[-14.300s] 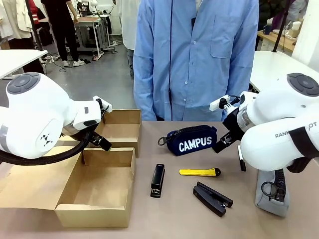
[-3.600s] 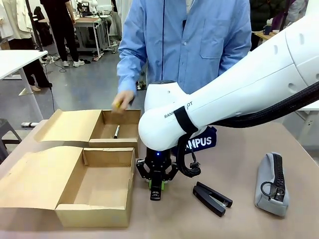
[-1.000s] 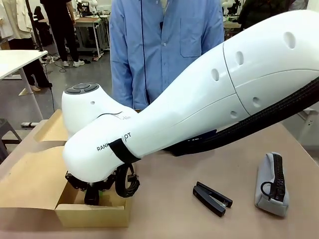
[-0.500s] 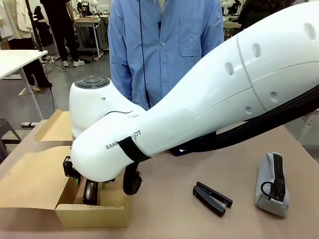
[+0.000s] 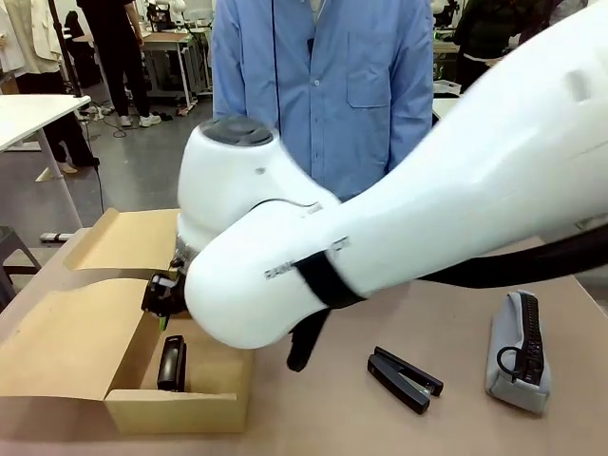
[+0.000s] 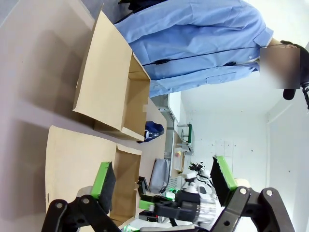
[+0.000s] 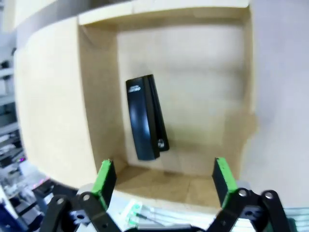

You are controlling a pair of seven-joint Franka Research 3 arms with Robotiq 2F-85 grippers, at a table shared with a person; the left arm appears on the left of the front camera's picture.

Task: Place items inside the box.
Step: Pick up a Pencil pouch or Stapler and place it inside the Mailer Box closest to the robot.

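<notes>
A black stapler lies loose on the floor of the near cardboard box. The right wrist view looks straight down on this stapler, with my right gripper open above it and holding nothing. From the front, the right gripper hangs over the box's left part, under the big white arm. A second black stapler and the grey pencil case rest on the table at the right. My left gripper is open and empty, high up, and beyond it lies the navy pouch.
A person in a blue shirt stands at the far side of the table. A second open cardboard box sits behind the near one. My right arm spans most of the table's middle and hides what lies behind it.
My right gripper has let go of the black stapler, which now lies in the near box. It has since risen, and the arm has swung up and right.
</notes>
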